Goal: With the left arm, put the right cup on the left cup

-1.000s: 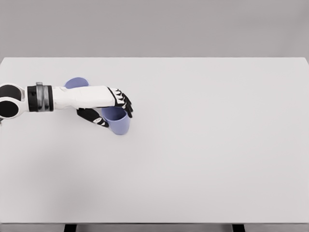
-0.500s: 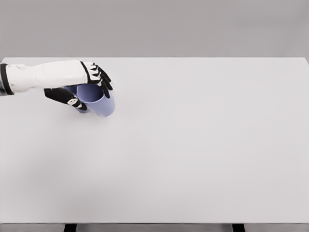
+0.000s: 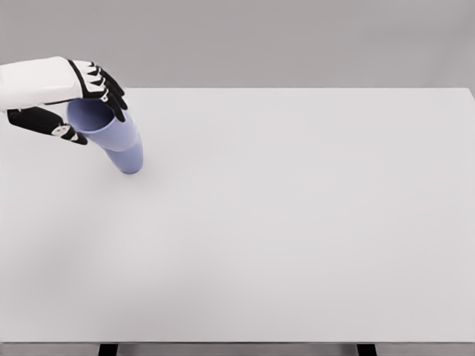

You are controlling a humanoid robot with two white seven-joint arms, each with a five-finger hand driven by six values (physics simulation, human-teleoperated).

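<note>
The blue cup (image 3: 111,136) is tilted, its open mouth empty, near the table's far left. The left hand (image 3: 70,100) grips its rim, black fingers (image 3: 104,89) curled over. The white table (image 3: 297,222) meets a grey wall (image 3: 297,37).

Matt cup (image 3: 119,141), smooth matt table (image 3: 297,222)

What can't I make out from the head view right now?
- Left cup: upper part hidden by the held cup.
- Whether the held cup touches anything below: cannot tell.
- Left arm: cut off by the left edge.
- Right arm: out of view.
</note>
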